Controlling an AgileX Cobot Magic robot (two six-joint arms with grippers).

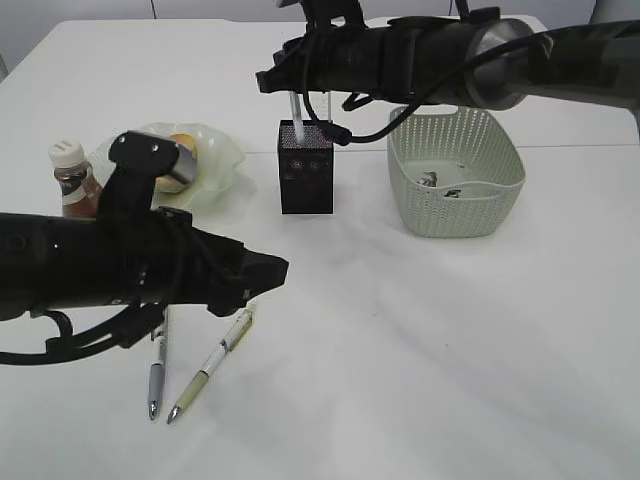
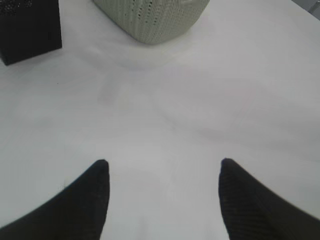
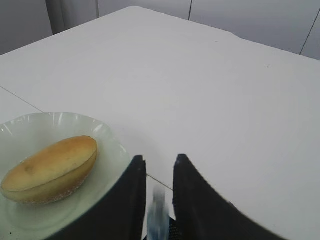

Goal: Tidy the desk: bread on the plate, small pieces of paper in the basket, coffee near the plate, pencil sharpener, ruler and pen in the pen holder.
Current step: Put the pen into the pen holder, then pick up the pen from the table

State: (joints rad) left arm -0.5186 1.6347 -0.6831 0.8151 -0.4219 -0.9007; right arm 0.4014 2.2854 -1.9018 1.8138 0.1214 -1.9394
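The left arm covers part of the bread (image 1: 181,160), the plate (image 1: 222,150) and the lower half of the coffee (image 1: 72,178), plus the upper ends of the two pens (image 1: 212,364). In the left wrist view the pen holder (image 2: 29,27) and basket (image 2: 150,17) are cut by the top edge. A blurred pale strip (image 3: 156,217) between the right tool (image 3: 156,167) fingers is a third pen. The dark scraps (image 1: 440,184) in the basket are too small to tell.

Golden-brown bread (image 3: 50,169) on pale green plate (image 3: 107,137); black mesh pen holder (image 1: 306,168); grey-green perforated basket (image 1: 455,215)
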